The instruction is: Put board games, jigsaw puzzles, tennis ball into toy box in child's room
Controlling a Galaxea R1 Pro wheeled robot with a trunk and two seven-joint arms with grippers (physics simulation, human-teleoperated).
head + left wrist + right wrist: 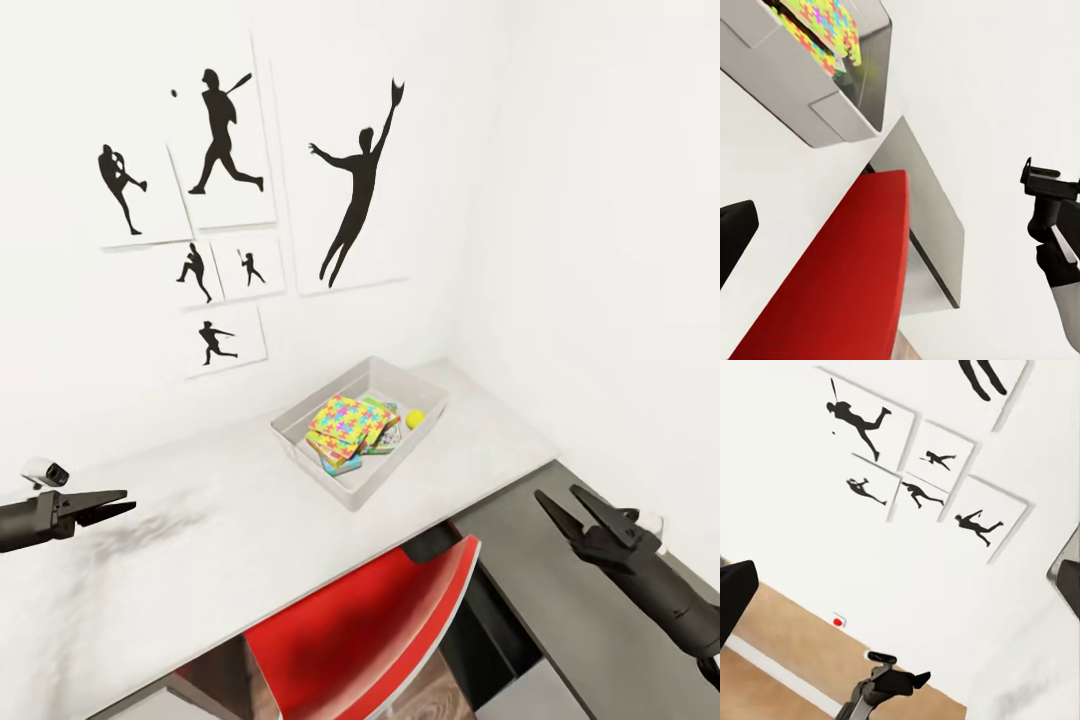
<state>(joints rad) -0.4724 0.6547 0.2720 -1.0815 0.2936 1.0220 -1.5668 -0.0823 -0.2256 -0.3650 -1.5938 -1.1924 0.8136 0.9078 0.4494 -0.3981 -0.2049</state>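
Bench (200, 540) stretches bare and white around the grey toy box (300, 440), which already holds a jigsaw (348, 420) on top of flat game boxes, with the ball (414, 419) tucked beside them. Both arms hang empty well clear of it, both claws apart. To my eye the packing looks about done; next comes checking for strays.

worktop (200, 530): bare on both sides of grey bin (330, 465) | bin: top open, reachable from above | front edge: red chair (370, 630) tucked under | behind: wall close
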